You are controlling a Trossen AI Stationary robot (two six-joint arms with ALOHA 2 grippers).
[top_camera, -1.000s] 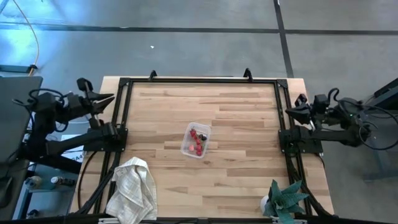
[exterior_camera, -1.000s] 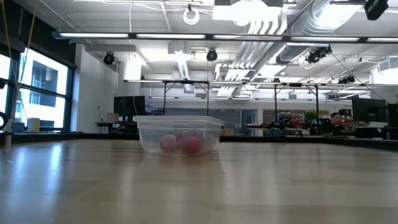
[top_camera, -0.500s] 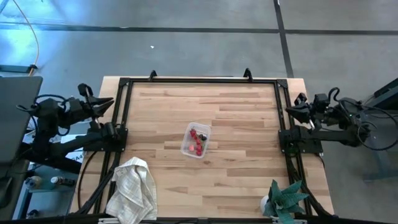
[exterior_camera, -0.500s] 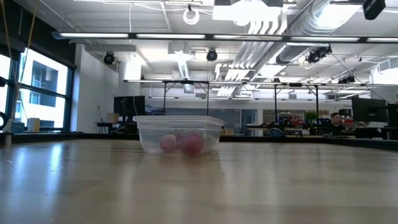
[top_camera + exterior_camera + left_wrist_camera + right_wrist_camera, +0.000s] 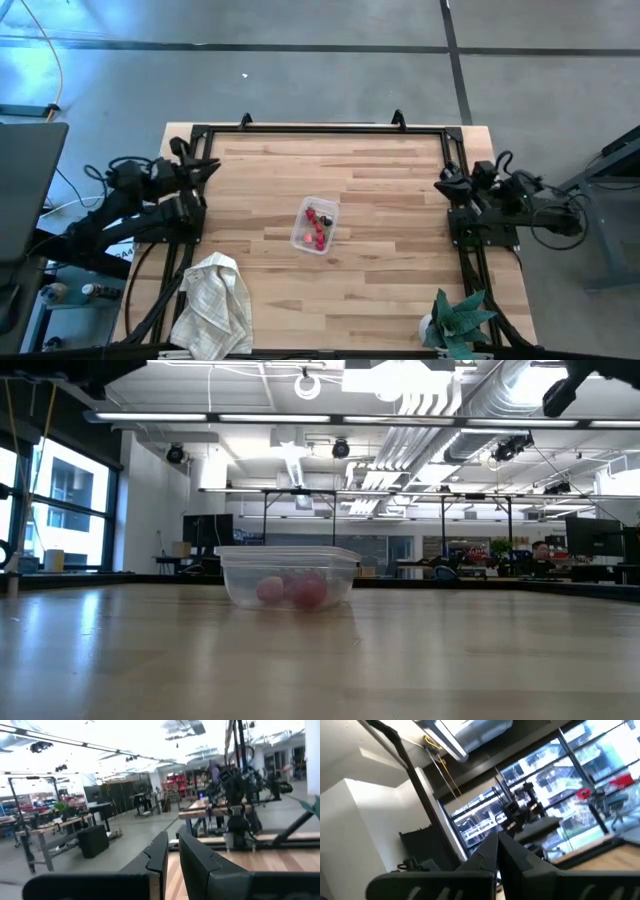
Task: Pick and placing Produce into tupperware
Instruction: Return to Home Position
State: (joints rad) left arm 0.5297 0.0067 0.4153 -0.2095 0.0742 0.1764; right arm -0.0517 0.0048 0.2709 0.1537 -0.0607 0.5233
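Note:
The clear tupperware (image 5: 298, 238) stands on its base at the middle of the wooden table, also seen in the low view (image 5: 240, 582). Several red pieces of produce (image 5: 317, 228) lie inside it (image 5: 297, 591). My left gripper (image 5: 207, 166) hovers shut above the table's left edge, pointing toward the right, with nothing between its fingers (image 5: 172, 851). My right gripper (image 5: 442, 181) hovers shut above the right edge, pointing toward the left, and holds nothing (image 5: 498, 847). Both are far from the container.
A white checked cloth (image 5: 213, 305) lies at the near left corner. A teal leafy plant (image 5: 458, 322) stands at the near right corner. A black frame (image 5: 320, 130) runs around the table's edges. Bare wood surrounds the container.
Both arms have folded and sunk. My left gripper has moved toward the table's right, in over the left edge. My right gripper has moved toward the table's left, in over the right edge. Both stay shut. The tupperware and produce have not moved.

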